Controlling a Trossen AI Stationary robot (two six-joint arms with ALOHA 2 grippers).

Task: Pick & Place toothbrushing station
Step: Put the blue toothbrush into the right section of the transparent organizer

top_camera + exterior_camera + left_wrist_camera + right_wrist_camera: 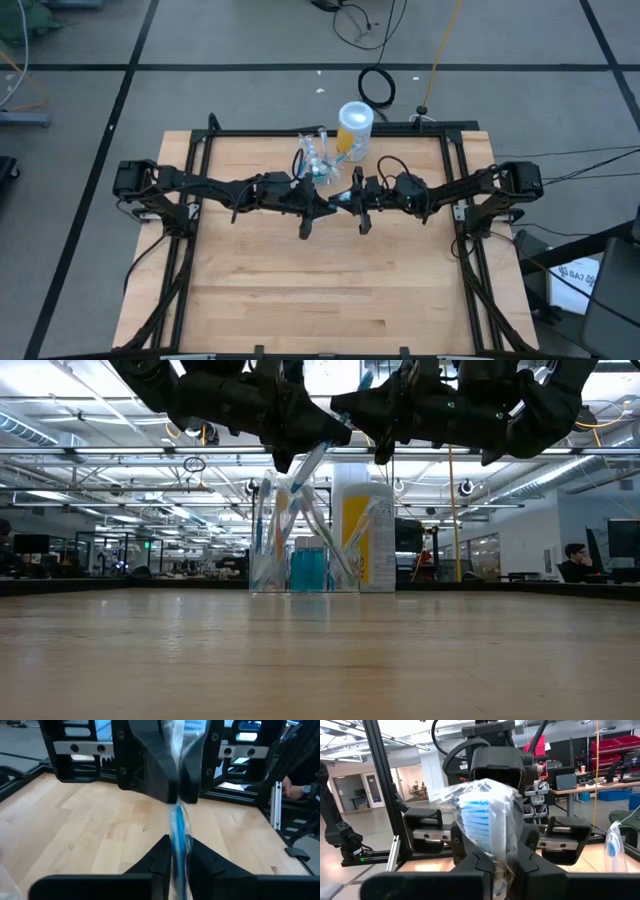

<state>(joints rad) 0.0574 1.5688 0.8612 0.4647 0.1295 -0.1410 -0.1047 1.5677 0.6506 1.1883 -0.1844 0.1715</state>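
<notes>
A blue toothbrush in a clear plastic wrapper (337, 197) hangs in the air above the table's middle between my two grippers. My left gripper (326, 200) and my right gripper (347, 197) face each other, and both are shut on it. The see-through cup (314, 160) stands on its base on the table just beyond them and holds several wrapped toothbrushes. In the low view the cup (300, 555) shows under the arms. My left gripper pinches the wrapped toothbrush (178, 851) between its two fingers, coming level from the table's left. The brush runs on toward the other gripper and is clear of the table. My right gripper pinches the wrapped toothbrush below its bristle head (492, 851) between its two fingers, coming level from the table's right. The blue bristle head (481, 817) stands out past the fingers inside the crumpled wrapper.
A taller yellow container (355, 125) with a white lid stands right of the cup at the far edge; it also shows in the low view (365, 530). Black frame rails (200, 180) run along the table's left, right and far sides. Bare wood (330, 290) lies toward the near edge.
</notes>
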